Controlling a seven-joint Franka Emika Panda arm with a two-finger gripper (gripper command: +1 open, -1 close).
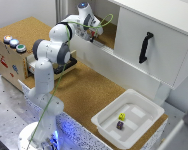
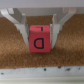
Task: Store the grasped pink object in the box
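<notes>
On the exterior view's left, by the brown cork-topped box with coloured buttons (image 1: pixel 11 52), our white arm begins the carry.
We hold the small pink cube with a dark letter D (image 2: pixel 40 39) clenched between the fingers of our gripper (image 1: pixel 94 31), up over the raised cork shelf (image 1: pixel 108 36) beside the white cabinet door with a black handle (image 1: pixel 154 47). The shallow white plastic tray (image 1: pixel 150 106), holding a yellow block (image 1: pixel 122 117) and a dark purple block (image 1: pixel 120 125), lies well apart at lower right; next we judge a long sweep there, then a descent before letting go.

Robotics lab (perforated bench (image 1: pixel 9 107), Panda arm (image 1: pixel 54 50)).
</notes>
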